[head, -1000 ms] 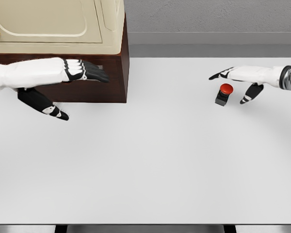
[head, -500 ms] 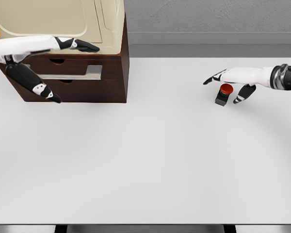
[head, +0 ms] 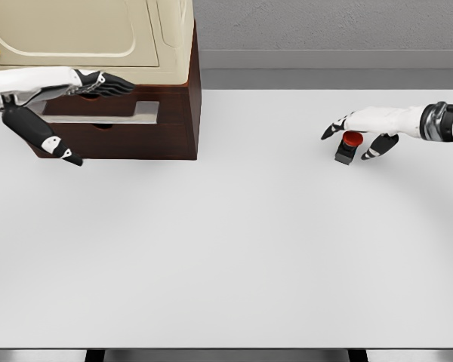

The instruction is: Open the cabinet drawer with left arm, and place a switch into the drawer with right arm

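Far left, the left hand (head: pixel 75 87) reaches in from the edge, fingers stretched flat and pointing right, holding nothing. Its fingertips lie across the top of the cabinet (head: pixel 177 113) front, just above the long grey handle (head: pixel 117 113) of the drawer (head: pixel 121 136). The thumb (head: pixel 49 139) hangs down and away, dark against the brown wood, its tip over the white table (head: pixel 226 249) just in front of the cabinet. Whether the fingers actually touch the wood, I can't tell from up here. The drawer front sits flush with the cabinet face, so it's shut. On top of the brown cabinet stands a big cream appliance (head: pixel 90 34), running off the top of the picture.

Across the middle there's only bare white tabletop, with a grey wall (head: pixel 325 26) behind.

Over on the right, the switch (head: pixel 348 145): a small black box with a round red button on top, standing on the table well apart from the cabinet. The right hand (head: pixel 366 128) comes in from the right edge and arches over it, fingers spread and curved down on either side, the fingertips left of the button, the thumb right of it. It's cupped around the switch but not clamped; the switch rests on the table.
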Robot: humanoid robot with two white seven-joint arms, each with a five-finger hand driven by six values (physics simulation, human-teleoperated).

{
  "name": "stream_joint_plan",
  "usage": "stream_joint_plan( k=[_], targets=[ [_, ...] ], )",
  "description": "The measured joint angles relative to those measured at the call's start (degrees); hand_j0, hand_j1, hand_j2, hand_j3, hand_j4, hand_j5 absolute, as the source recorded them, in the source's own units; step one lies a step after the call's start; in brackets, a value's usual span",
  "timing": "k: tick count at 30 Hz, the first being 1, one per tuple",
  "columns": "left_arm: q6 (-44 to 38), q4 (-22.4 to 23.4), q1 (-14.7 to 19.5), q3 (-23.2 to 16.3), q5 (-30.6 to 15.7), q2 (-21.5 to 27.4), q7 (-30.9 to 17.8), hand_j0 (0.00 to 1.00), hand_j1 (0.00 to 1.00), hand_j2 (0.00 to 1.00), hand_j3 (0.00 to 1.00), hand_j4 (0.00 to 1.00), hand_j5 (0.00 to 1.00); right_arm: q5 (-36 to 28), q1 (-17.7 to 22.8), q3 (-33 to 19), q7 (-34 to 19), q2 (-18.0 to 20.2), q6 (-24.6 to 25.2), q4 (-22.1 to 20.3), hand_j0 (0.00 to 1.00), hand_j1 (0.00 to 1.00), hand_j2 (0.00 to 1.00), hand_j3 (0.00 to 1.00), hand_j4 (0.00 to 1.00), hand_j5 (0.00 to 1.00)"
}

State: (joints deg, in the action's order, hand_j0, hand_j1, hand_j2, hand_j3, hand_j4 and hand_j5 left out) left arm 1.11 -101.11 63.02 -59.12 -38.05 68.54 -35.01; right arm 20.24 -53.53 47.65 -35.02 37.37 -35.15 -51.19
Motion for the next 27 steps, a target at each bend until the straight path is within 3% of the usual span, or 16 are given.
stream_joint_plan(
  k=[19,21,27],
  targets=[
    [-9.19,0.35,-0.79,-0.03,0.70,0.48,0.00,1.00,1.00,1.00,1.00,1.00,1.00,0.01,0.00,0.41,0.01,-0.05,0.01,0.34,0.61,0.61,0.61,0.61,0.61,0.61],
    [-9.38,0.51,-0.88,0.02,1.36,0.32,0.00,1.00,1.00,1.00,1.00,1.00,1.00,-0.02,0.00,0.41,0.00,-0.05,0.01,0.34,0.54,0.54,0.54,0.54,0.54,0.54],
    [-9.53,1.89,-0.88,0.07,2.26,-0.93,0.00,1.00,1.00,1.00,1.00,1.00,1.00,-0.05,-0.09,0.37,0.01,-0.44,0.01,0.32,0.54,0.54,0.54,0.54,0.54,0.54]
  ],
)
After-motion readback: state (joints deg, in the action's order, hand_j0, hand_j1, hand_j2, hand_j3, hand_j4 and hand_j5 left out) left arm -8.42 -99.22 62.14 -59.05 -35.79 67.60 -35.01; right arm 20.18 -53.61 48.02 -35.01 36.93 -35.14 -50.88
